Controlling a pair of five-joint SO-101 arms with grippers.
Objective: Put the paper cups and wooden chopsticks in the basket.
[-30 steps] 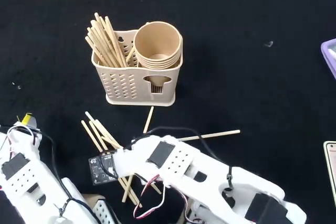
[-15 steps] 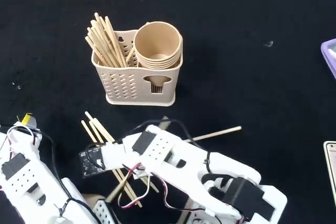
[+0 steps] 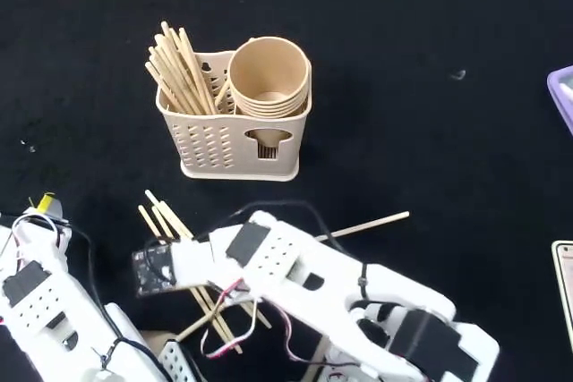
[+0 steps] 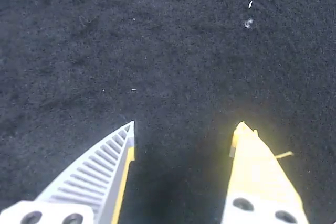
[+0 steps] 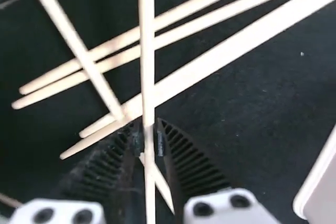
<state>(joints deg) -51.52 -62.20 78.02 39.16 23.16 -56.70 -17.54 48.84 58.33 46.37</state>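
Right arm's pincer (image 5: pixel 148 129) is clamped down narrow on one pale wooden chopstick (image 5: pixel 147 51), and it looks pinched at a single spot with most of the stick poking out past the fingertips. My guess is that's asking for it to swivel in the grip once it comes up.

Bigger worry: that stick sits across the loose pile of wooden chopsticks (image 3: pixel 170 221) on the black cloth bench (image 3: pixel 430 131), lower left of centre in the high view. They're criss-crossed and touching, so a straight lift could drag or flick a neighbour along with it, maybe toward the bench edge. One more lone wooden chopstick (image 3: pixel 376 224) lies just right of the white arm (image 3: pixel 304 270) with its near end tucked under it, so a sweep of that arm could roll it away.

The beige perforated plastic basket (image 3: pixel 235 145) is upper left of centre, with the stack of tan paper cups (image 3: pixel 269 73) already in its right compartment. The left one is packed with a fanned bundle of chopsticks (image 3: pixel 179 64), so a wobbly stick may hit those tips and bounce out instead of sliding in.

Left pincer (image 4: pixel 184 132) hangs wide open over bare cloth, holding nothing.
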